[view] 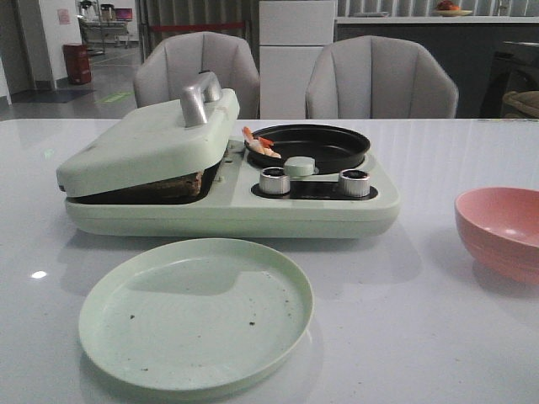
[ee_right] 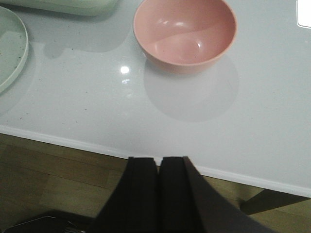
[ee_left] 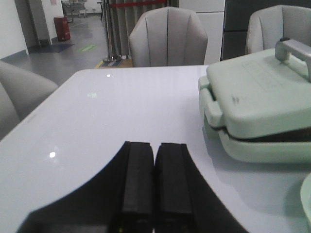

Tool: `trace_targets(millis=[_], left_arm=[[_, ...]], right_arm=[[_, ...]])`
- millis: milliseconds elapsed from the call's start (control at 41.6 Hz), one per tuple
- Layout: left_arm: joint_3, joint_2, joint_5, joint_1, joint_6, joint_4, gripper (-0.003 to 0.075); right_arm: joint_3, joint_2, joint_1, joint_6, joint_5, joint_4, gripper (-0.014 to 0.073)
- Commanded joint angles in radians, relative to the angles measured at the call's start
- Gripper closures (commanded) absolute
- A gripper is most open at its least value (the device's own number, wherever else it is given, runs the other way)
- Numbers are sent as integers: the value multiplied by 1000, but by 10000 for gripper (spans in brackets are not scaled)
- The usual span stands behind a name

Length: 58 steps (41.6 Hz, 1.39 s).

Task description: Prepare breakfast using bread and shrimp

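A pale green breakfast maker [view: 320, 206] stands mid-table. Its hinged lid [view: 147, 143] is lowered on the left half, and a brown edge of bread [view: 178, 186] shows in the gap under it. Shrimp [view: 259, 141] lie at the left rim of the black round pan [view: 324, 147] on the right half. My left gripper [ee_left: 155, 145] is shut and empty, low over the table to the left of the maker [ee_left: 257, 111]. My right gripper [ee_right: 159, 159] is shut and empty at the table's front edge, short of the pink bowl [ee_right: 185, 31]. Neither gripper shows in the front view.
An empty pale green plate [view: 195, 313] lies in front of the maker; its rim shows in the right wrist view [ee_right: 12, 46]. An empty pink bowl [view: 503, 231] sits at the right. Two silver knobs [view: 274, 180] are on the maker. Two grey chairs [view: 381, 80] stand behind the table.
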Motion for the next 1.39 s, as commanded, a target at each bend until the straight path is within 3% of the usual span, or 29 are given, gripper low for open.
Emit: trace_targets(millis=[0, 1202, 1371], left_arm=[[7, -29, -113, 6, -7, -15, 619], [7, -36, -142, 3, -7, -15, 619], [7, -36, -142, 3, -7, -15, 619]], right_arm=[[-27, 6, -1, 0, -72, -3, 545], [-27, 7, -1, 0, -71, -3, 545], [0, -61, -65, 0, -175, -17, 545]])
